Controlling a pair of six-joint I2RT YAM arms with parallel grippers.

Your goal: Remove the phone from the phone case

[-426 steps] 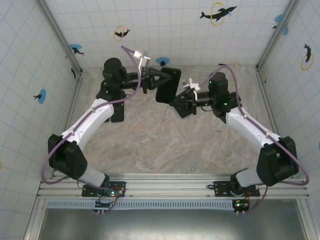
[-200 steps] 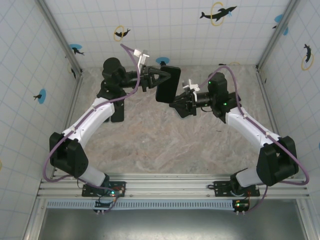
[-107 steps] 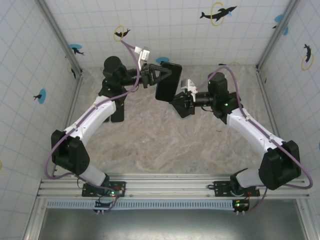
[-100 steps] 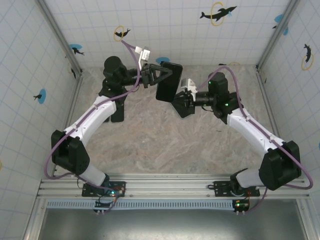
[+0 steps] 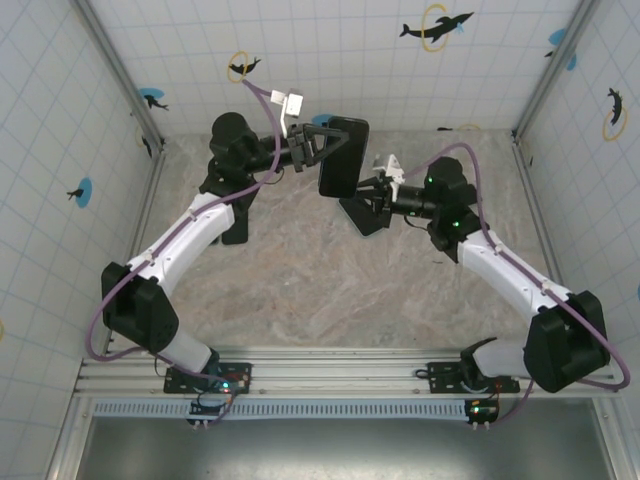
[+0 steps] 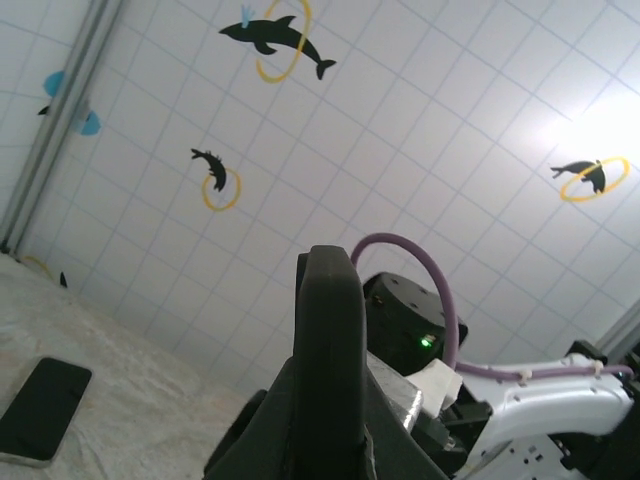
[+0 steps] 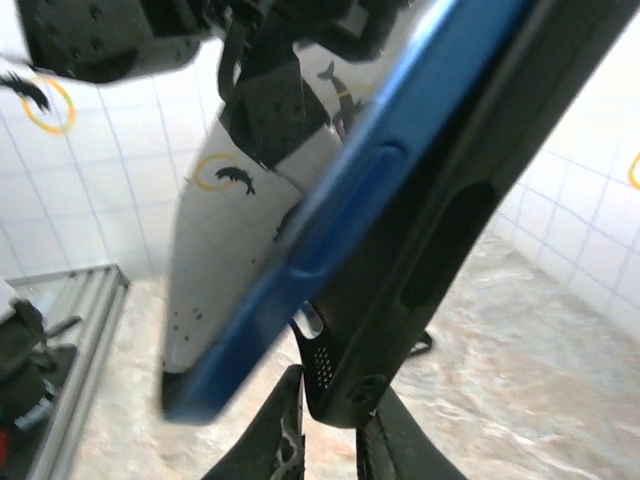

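Evidently extraction part done, by your views. Right gripper (image 5: pixel 368 195): fingertips narrowly apart at phone case (image 7: pixel 420 270) lower corner; grip cannot be told. Phone (image 7: pixel 345 215): blue edge appears part-freed from case, both aloft between grippers. Left gripper (image 5: pixel 325 147): pinching case. You have left: full separation.

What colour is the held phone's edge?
Blue: the phone shows its blue edge best in the right wrist view.

Bright, even light; faint shadows; close-range blur in both wrist views.
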